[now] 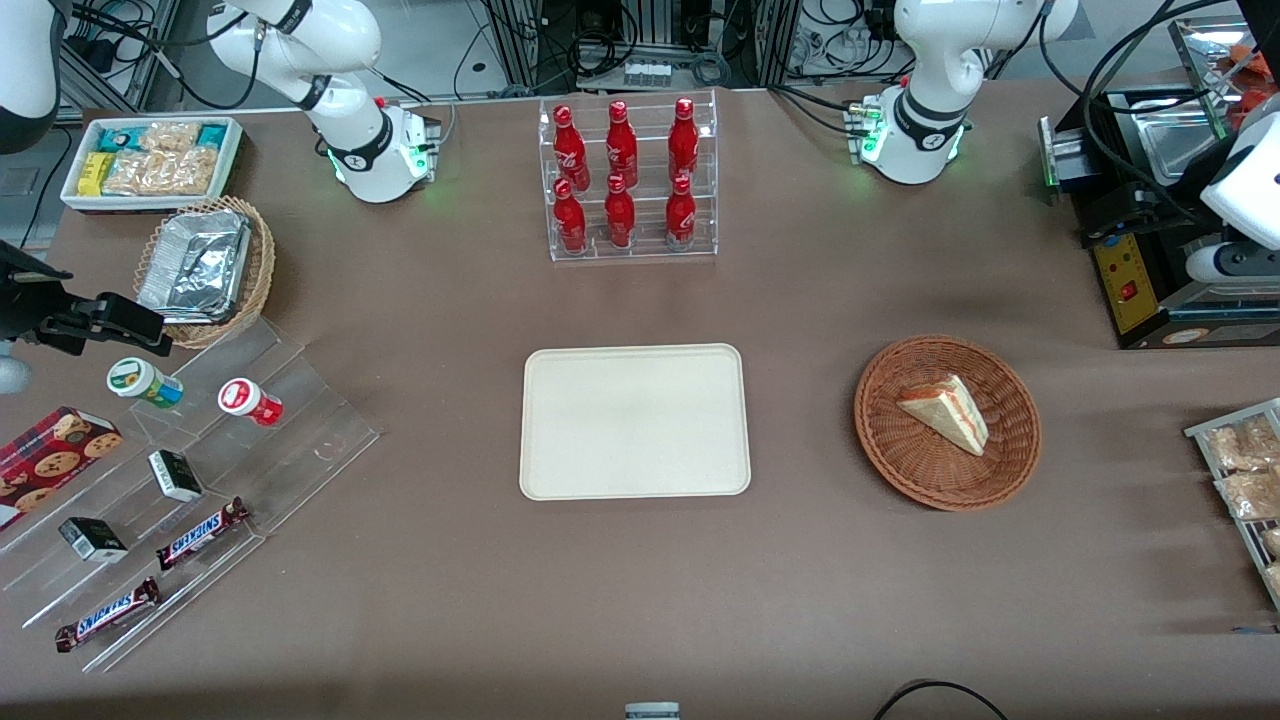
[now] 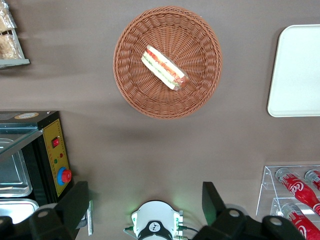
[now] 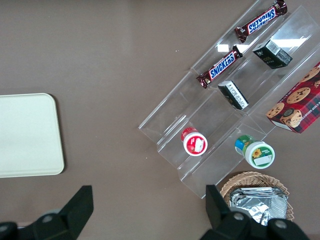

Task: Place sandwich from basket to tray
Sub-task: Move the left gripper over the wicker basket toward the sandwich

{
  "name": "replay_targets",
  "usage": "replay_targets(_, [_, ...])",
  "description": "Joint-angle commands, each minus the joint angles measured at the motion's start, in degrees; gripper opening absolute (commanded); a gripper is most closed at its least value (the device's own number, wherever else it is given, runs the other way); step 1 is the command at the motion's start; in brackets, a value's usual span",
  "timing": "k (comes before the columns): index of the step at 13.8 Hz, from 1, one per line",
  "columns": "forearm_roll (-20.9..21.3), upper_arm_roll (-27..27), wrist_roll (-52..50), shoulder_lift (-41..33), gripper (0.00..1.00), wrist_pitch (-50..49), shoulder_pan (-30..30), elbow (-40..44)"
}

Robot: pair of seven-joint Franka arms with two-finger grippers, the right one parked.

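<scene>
The sandwich (image 1: 945,412), a white bread wedge with red and green filling, lies in the round reddish-brown wicker basket (image 1: 900,455). Both also show in the left wrist view, sandwich (image 2: 164,68) and basket (image 2: 200,40). The cream tray (image 1: 634,420) lies flat beside the basket, toward the parked arm's end, with nothing on it; its edge shows in the left wrist view (image 2: 297,70). My gripper (image 2: 145,202) is open and empty, its fingers (image 2: 75,205) wide apart. It hangs high above the table, well apart from the basket, toward the black machine.
A clear rack of red bottles (image 1: 628,180) stands farther from the camera than the tray. A black machine with a red button (image 1: 1140,270) sits at the working arm's end, beside a rack of snack packets (image 1: 1245,470). A stepped acrylic shelf (image 1: 300,440) and a tan foil basket (image 1: 205,265) are at the parked arm's end.
</scene>
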Motion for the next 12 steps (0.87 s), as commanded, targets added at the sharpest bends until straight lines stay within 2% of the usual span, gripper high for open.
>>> replay_targets(1, [0.1,0.0,0.6,-0.6,1.0,-0.6,1.0,-0.5])
replay_targets(4, [0.2,-0.1,0.6,1.3,1.0,0.2,1.6,-0.6])
replay_targets(7, [2.3,-0.3,-0.4,4.3,1.0,2.4,1.0,-0.8])
replay_targets(12, [3.1,-0.4,-9.5,5.9,1.0,10.7,1.1,-6.4])
